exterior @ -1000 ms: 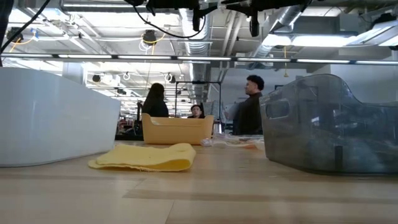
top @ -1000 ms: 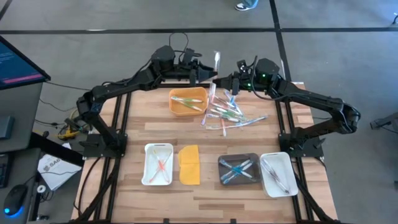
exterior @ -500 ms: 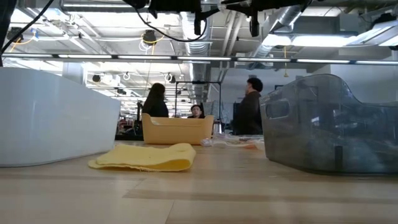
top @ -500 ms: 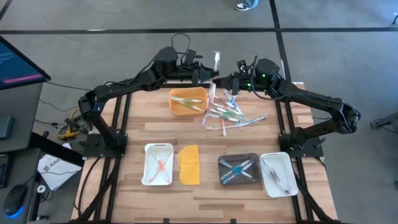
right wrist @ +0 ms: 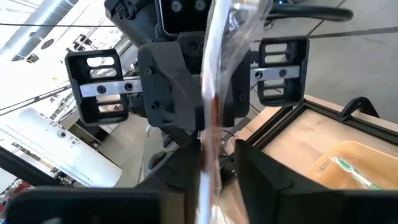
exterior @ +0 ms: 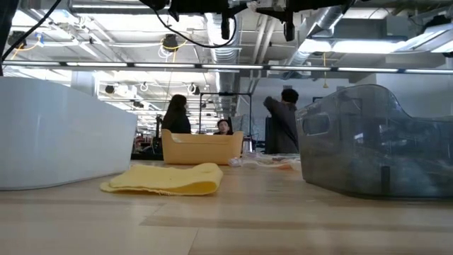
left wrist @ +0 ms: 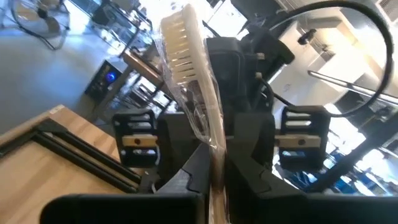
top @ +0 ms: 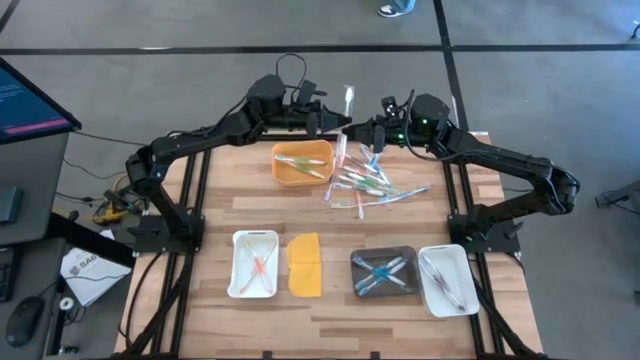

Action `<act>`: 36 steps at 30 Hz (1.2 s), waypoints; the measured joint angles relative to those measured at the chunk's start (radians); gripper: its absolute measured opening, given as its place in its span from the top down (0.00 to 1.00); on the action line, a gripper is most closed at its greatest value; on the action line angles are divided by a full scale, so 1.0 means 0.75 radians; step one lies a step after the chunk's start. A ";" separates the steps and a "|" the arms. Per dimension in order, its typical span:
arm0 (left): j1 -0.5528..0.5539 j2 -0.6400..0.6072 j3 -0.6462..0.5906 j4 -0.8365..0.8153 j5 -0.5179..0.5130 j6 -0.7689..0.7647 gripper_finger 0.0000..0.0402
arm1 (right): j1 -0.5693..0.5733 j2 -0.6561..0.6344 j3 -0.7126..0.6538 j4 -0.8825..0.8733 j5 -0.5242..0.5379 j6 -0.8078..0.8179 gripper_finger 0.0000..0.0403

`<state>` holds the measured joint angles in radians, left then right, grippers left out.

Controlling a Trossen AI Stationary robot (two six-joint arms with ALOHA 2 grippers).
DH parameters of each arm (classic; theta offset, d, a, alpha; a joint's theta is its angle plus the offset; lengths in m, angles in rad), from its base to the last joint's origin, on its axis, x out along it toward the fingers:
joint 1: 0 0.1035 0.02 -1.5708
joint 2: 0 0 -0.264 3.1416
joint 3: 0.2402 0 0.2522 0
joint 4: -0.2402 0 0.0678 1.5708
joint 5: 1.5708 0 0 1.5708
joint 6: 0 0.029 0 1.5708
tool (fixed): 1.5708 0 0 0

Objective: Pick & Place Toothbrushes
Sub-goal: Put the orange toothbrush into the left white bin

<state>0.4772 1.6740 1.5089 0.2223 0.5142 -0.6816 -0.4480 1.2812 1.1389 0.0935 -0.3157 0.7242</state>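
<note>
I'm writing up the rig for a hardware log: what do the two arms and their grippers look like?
Both arms are matte black with slim jointed links on black frame bases. A black cable loops above the left arm. The right arm shows small green lights near its wrist. Seen up close, the right gripper and left gripper are blocky black bodies flanked by silver-barred carriages.

light: bright, even, overhead strips | shadows: soft | blur: wrist views, low view foreground

Wooden desk [top: 220, 190]: orange bin [top: 303, 163], loose toothbrushes [top: 368, 182] beside it; near edge has white tray [top: 254, 264], yellow cloth [top: 305, 264], dark tray [top: 385, 272], second white tray [top: 447, 279].
</note>
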 joint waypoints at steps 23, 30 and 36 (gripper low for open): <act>0.048 -0.097 0.000 -0.704 0.233 0.088 0.96 | -0.087 -0.259 0.001 -0.402 -0.113 0.029 0.36; -0.187 -0.194 0.000 -1.135 -0.215 0.155 0.96 | -0.058 -0.371 0.001 -0.674 -0.152 -0.080 0.36; -0.406 -0.248 0.000 -1.386 -0.572 -0.066 0.96 | 0.023 -0.480 0.001 -0.953 -0.152 -0.208 0.36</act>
<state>0.1729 1.4883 1.5089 -0.8173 0.0854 -0.7311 -0.4307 0.9211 1.1393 -0.6211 -0.4296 0.5685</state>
